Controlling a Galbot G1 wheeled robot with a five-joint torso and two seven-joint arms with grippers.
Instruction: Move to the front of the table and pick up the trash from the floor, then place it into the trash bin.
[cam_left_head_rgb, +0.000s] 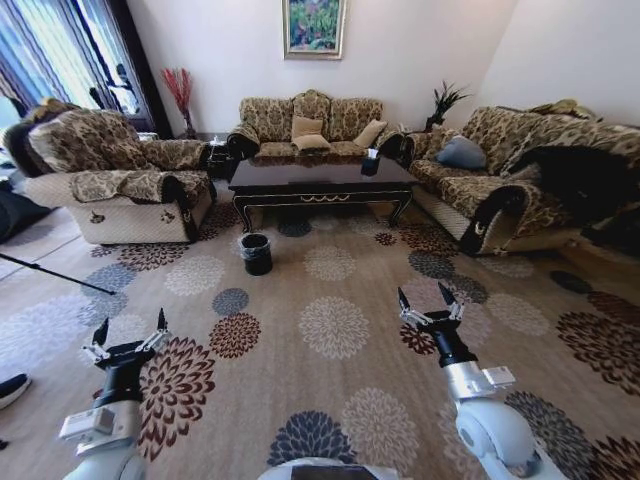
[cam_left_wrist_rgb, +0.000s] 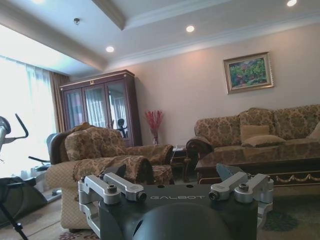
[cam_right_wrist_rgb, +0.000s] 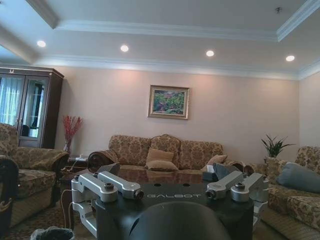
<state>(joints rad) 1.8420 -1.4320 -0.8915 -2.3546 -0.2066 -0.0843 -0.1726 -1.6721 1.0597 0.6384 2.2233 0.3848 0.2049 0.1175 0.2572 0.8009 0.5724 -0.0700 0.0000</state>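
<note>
Black trash bin (cam_left_head_rgb: 256, 253), crinkled liner, upright

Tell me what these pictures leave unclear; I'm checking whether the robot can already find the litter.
- The trash: no paper, bottle or can is distinguishable on the floor in the head view; too small, or hidden by the table.
- The trash bin: its contents can't be seen from this angle.
- Left pincer and right pincer: both open; in the wrist views, the fingertips show above their own housings.
</note>
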